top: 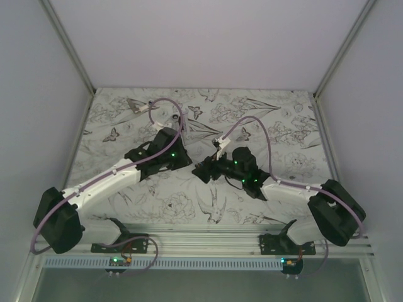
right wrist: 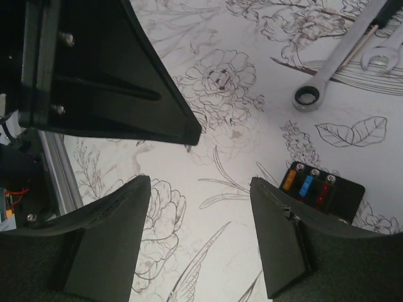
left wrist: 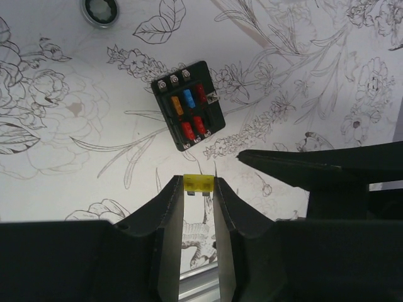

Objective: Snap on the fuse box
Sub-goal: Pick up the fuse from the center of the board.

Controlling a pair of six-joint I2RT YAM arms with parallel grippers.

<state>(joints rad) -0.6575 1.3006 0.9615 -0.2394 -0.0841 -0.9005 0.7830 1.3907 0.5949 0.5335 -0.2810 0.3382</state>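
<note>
Black fuse box [left wrist: 187,106]: lay flat on the flowered tabletop [left wrist: 63,145], upper centre of the left wrist view, with orange, blue and red fuses in its slots; in the right wrist view it sat at lower right, partly hidden behind one finger.
Left fingers [left wrist: 178,195]: nearly closed, pinching a yellow fuse [left wrist: 199,183] at their tips, below the box in the frame and apart from it.
Right fingers [right wrist: 277,233]: spread wide, holding nothing, only tabletop between them.
Wrench [right wrist: 340,60]: lay at upper right of the right wrist view, well apart from the box.
</note>
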